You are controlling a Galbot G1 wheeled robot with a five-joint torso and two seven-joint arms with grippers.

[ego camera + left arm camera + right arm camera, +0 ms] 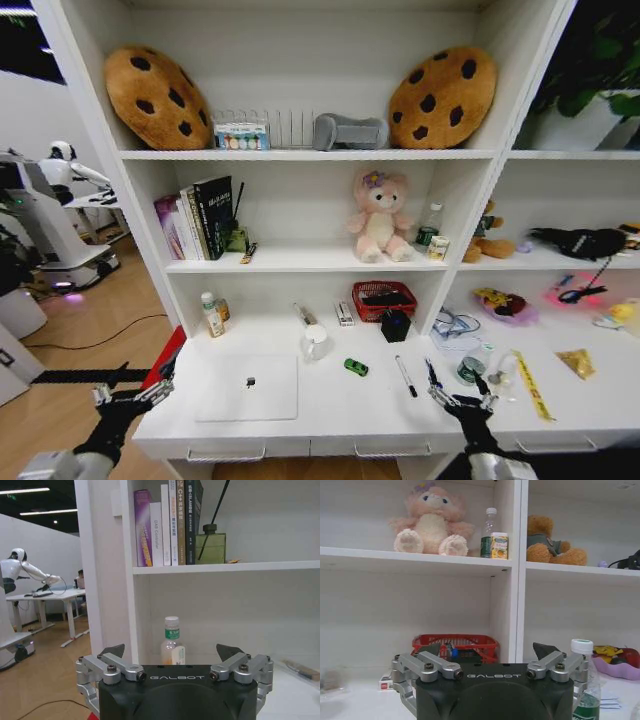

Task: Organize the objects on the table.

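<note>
**Both grippers moving at the front edge of the desk**

The left gripper (128,397) is hanging off the left front corner of the table (330,410), its jaws spread wide and gripping nothing. In the left wrist view, the left gripper (172,655) is facing a small bottle (172,647) standing at the back of the table, under a shelf of books (167,522).

Just beside that gripper on the table, the laptop (247,387) is lying flat and closed near the front edge. Behind it, a clear bottle (314,343) is standing. To the right of the laptop, the green toy car (356,367) is sitting by itself, and further right the black pen (405,376) is lying at an angle. The blue pen (431,374) is lying just beyond it, close to the right gripper's fingertips. A red basket (383,299) is sitting at the back against the shelf divider.

The right gripper (462,401) is moving over the front edge of the table, jaws spread and empty. In the right wrist view, the right gripper (490,657) is pointing toward the red basket (455,645), with a pink plush bear (432,522) sitting on the shelf above.
</note>
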